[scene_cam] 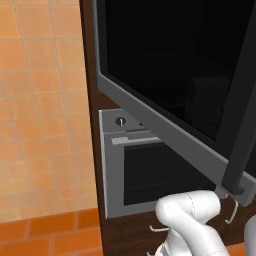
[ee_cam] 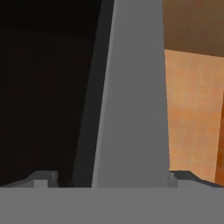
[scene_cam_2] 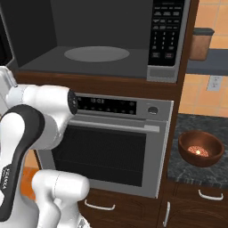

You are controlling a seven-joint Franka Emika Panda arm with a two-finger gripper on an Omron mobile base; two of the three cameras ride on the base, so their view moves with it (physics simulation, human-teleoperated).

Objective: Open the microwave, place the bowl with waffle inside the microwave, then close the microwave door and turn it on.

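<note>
The bowl (scene_cam_2: 200,148), likely light, rigid and best pinched at its rim, sits on the bench (scene_cam_2: 178,171) right of the microwave (scene_cam_2: 95,40), whose door (scene_cam: 170,65) stands open, the pincer (ee_cam: 109,179) spread wide.

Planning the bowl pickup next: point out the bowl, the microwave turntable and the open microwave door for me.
bowl (scene_cam_2: 201,148): right base view, on its reddish-brown front wall.
turntable (scene_cam_2: 96,54): right base view, middle of the round grey plate.
microwave door (scene_cam: 170,55): left base view, on the black glass.
</note>
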